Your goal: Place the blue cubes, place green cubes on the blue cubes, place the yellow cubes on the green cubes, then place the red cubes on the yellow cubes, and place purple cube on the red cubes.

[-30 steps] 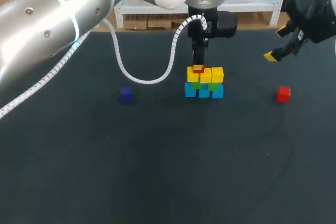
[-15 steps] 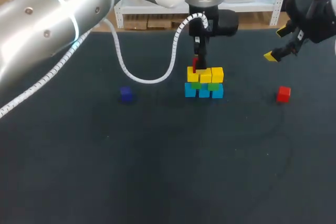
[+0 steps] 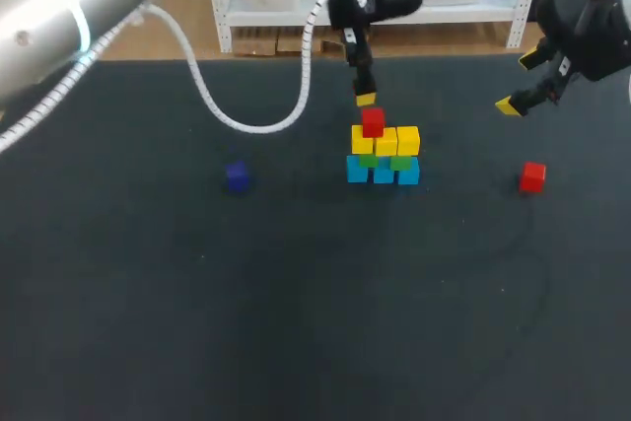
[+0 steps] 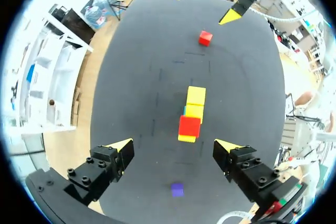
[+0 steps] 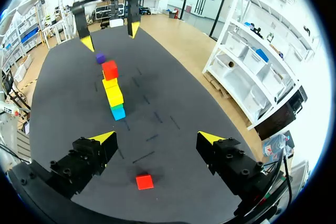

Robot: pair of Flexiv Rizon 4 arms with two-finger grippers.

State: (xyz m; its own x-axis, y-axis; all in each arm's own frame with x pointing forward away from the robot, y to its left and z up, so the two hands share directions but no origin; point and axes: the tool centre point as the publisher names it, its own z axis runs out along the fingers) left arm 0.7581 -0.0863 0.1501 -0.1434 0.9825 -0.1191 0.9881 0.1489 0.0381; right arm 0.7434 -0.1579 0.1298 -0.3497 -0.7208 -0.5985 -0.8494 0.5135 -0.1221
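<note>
The stack stands mid-table: blue cubes (image 3: 383, 174) at the bottom, green cubes (image 3: 400, 162) on them, then yellow cubes (image 3: 396, 140). One red cube (image 3: 373, 122) sits on the yellow row's left part. My left gripper (image 3: 363, 96) hangs open just above it, touching nothing. In the left wrist view the left gripper (image 4: 175, 145) has wide-spread fingers over that red cube (image 4: 189, 126). A second red cube (image 3: 532, 176) lies alone at the right. My right gripper (image 3: 520, 82) hovers open above and behind it, seen empty in its own view (image 5: 156, 137). The purple cube (image 3: 237, 176) lies at the left.
The left arm's white coiled cable (image 3: 246, 120) droops over the table to the left of the stack. Dark tabletop (image 3: 315, 322) stretches in front of the stack, between the purple cube and the loose red cube (image 5: 144, 182).
My left gripper has opened, let go of the red cube on the yellow row, and risen away from the stack. The right arm has stayed still.
</note>
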